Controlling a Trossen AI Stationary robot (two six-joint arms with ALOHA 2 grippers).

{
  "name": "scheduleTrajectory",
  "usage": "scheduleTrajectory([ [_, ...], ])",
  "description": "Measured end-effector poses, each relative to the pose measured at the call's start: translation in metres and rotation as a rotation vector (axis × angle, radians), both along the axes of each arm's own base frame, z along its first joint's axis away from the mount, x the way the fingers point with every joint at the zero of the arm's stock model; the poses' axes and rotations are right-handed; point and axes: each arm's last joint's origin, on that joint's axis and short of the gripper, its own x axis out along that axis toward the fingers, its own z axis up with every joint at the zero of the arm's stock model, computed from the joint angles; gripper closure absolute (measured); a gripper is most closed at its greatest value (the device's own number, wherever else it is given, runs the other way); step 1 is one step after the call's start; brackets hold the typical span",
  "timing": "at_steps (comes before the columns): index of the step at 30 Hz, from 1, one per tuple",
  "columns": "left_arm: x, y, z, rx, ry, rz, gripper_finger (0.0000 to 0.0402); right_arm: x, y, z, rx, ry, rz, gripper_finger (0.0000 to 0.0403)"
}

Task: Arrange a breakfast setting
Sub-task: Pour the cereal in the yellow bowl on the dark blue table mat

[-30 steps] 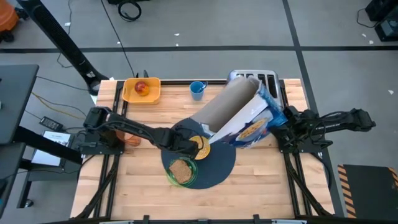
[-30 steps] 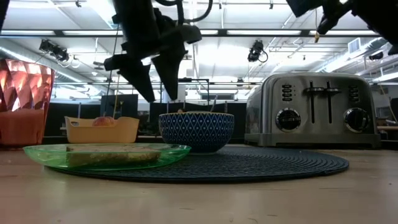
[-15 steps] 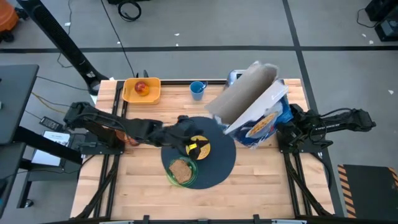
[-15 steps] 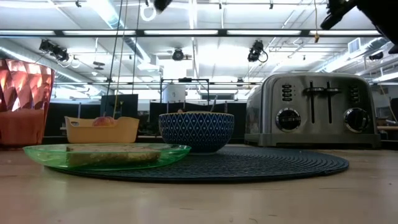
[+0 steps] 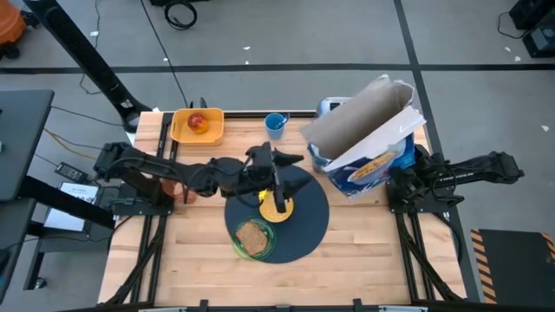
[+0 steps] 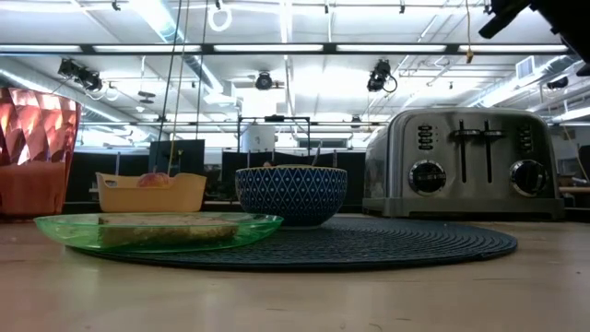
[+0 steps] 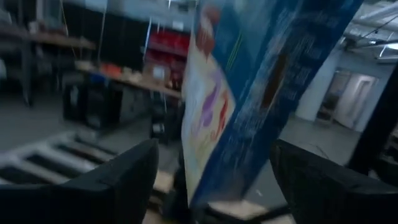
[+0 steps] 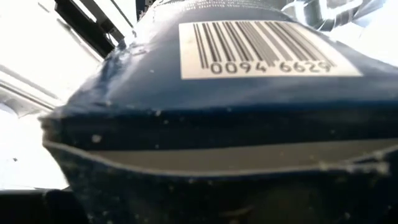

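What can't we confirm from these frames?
- Bowl contents: low view is level with the rim; in the high view the left claw partly covers it.
- Toaster: high view shows only a corner, the cereal box hides the rest.
- Right claw: box fills the right wrist view and partly covers it from above; grip unseen.
- Orange tumbler: cut by the low view's edge; left arm hides it from above.
- Spoon: only a handle shows, in the blue cup.

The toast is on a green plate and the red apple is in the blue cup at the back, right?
Not quite. The toast does lie on the green plate, but the red apple sits in the orange-yellow tray at the back, not in the blue cup, which stands apart beside the tray. The high view shows it.
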Motion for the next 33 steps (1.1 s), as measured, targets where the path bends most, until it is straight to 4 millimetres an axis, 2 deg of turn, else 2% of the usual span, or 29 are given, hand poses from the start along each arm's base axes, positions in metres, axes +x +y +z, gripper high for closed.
scheduleTrajectory([
  [5, 0.010, 0.008, -0.005, 0.092, -0.023, 0.042, 0.0085, 0.000, 0.000, 0.000, -0.049, -0.002, -0.069, 0.0108],
  [14, 0.024, 0.032, -0.017, 0.024, -0.048, 0.029, 0.0085, 0.000, -0.001, 0.000, -0.060, -0.003, -0.123, 0.0108],
  [19, 0.030, 0.035, -0.020, 0.041, -0.080, -0.059, 0.0085, 0.000, -0.001, 0.000, -0.069, -0.008, -0.152, 0.0108],
  [26, 0.029, 0.030, -0.015, 0.122, -0.132, -0.163, 0.0085, 0.000, -0.004, 0.000, -0.019, -0.004, -0.214, 0.0108],
  [33, 0.030, 0.044, -0.016, 0.107, -0.112, -0.056, 0.0085, 0.003, -0.002, 0.011, -0.045, -0.002, -0.180, 0.0108],
])
